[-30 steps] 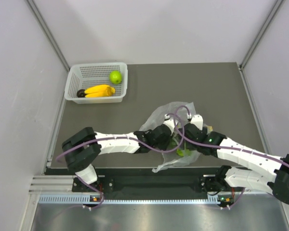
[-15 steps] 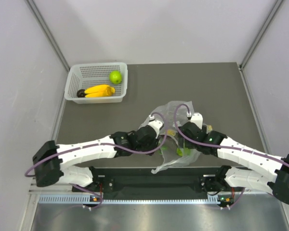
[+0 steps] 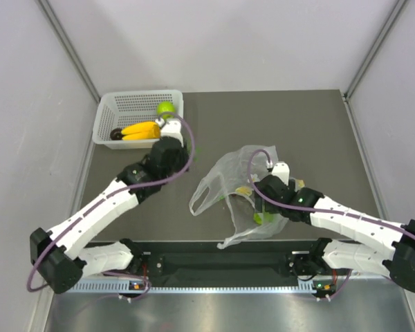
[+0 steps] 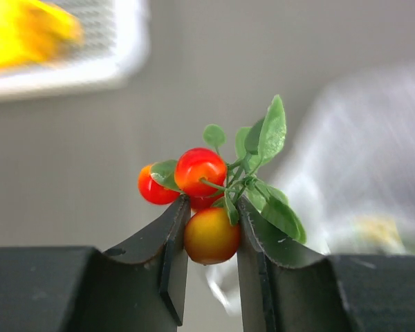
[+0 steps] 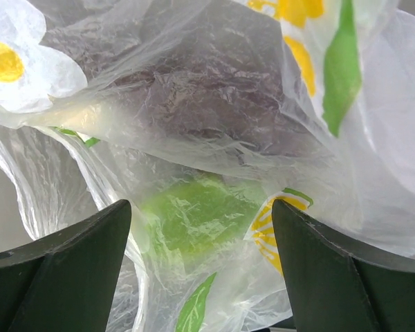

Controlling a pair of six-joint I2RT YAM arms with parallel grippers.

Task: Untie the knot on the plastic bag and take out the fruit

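Note:
My left gripper is shut on a sprig of small orange-red fruit with green leaves. In the top view this gripper hangs at the near right corner of the white basket. The clear flower-printed plastic bag lies crumpled mid-table with a handle loop spread open to the left. No knot shows. My right gripper stands open over the bag, and a green fruit lies under the film between its fingers. In the top view that gripper is at the bag's right side.
The white perforated basket at the far left holds a green apple, yellow bananas and a dark fruit. Grey walls close in on three sides. A metal rail runs along the near edge.
My left arm has drawn back out of the bag and swung far-left to the basket, carrying the orange-red fruit. The bag's handle loop has dropped open. The right arm has not moved.

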